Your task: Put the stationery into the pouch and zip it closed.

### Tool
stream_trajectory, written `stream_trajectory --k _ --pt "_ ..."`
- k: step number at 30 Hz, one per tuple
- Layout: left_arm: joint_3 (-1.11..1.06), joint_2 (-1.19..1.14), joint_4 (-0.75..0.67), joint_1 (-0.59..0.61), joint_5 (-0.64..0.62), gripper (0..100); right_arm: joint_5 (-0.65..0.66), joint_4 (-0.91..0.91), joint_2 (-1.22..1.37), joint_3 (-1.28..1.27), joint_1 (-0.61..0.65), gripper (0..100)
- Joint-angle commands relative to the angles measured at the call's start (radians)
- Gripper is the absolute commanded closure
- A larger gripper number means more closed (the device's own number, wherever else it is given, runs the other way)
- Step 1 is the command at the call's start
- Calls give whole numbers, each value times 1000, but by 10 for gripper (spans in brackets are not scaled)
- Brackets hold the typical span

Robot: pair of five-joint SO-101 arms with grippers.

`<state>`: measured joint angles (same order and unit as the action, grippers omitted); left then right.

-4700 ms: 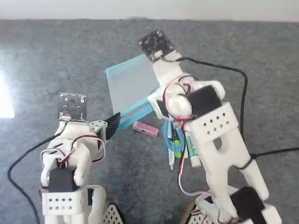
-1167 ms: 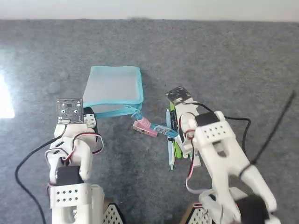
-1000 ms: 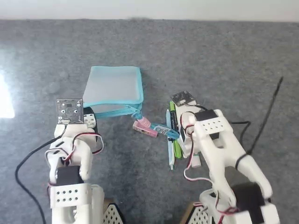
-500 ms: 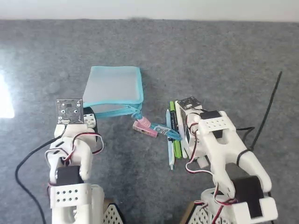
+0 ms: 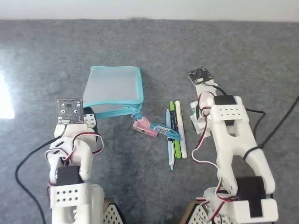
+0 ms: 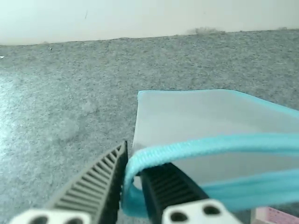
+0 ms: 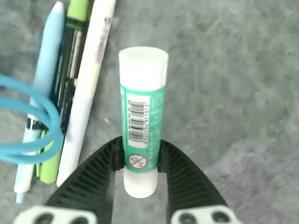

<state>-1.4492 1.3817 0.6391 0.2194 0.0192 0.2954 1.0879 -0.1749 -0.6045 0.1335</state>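
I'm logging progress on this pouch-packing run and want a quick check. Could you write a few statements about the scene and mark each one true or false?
1. The right gripper is shut on the glue stick. True.
2. The left gripper hangs open, apart from the pouch. False: its jaws are closed on the pouch's teal edge.
3. The pens are inside the pouch. False: they lie side by side on the table, between the pouch and the right arm.
4. The pink eraser lies on the table near the pouch's corner. True.
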Motion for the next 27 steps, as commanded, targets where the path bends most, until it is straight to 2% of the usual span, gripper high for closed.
stream_trajectory --k 1,3,5,10,16,24,27 --pt "12 5 -31 11 -17 988 -28 -15 1 28 -10 843" --pt "12 5 -31 11 -17 988 9 -13 1 6 -4 731" --pt "12 5 -31 11 -17 988 57 -16 1 -14 1 699" --pt "12 5 -31 11 -17 988 58 -56 2 -40 -1 739" --pt "10 5 -31 8 -15 988 57 -65 10 -34 7 742" --pt "10 5 -31 9 -15 988 57 -102 248 21 -5 745" --pt "10 5 -31 9 -15 988 14 -79 278 74 -41 831"
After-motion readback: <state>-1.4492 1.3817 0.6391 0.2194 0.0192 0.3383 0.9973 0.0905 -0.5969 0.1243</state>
